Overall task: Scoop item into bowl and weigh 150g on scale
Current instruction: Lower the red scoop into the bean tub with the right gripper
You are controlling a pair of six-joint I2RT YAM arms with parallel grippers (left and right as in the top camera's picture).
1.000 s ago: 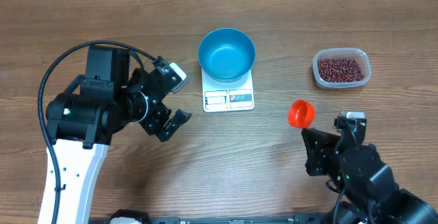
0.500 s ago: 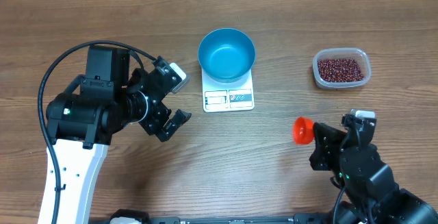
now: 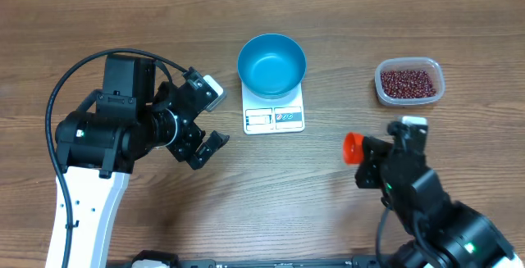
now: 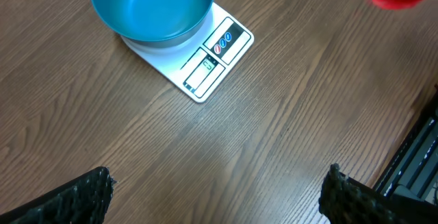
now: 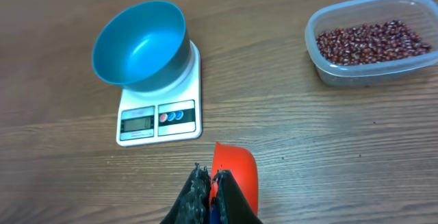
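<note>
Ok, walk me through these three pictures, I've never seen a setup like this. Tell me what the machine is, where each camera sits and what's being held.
These are two robot arms working at a wooden table. The wide picture looks straight down from above. The other two come from a camera on each wrist, looking out past that arm's own fingers. On the table an empty blue bowl sits on a small white scale, and off to one side is a clear tub of red-brown beans. The left gripper is wide open and holds nothing. The right gripper is shut on a red scoop.
</note>
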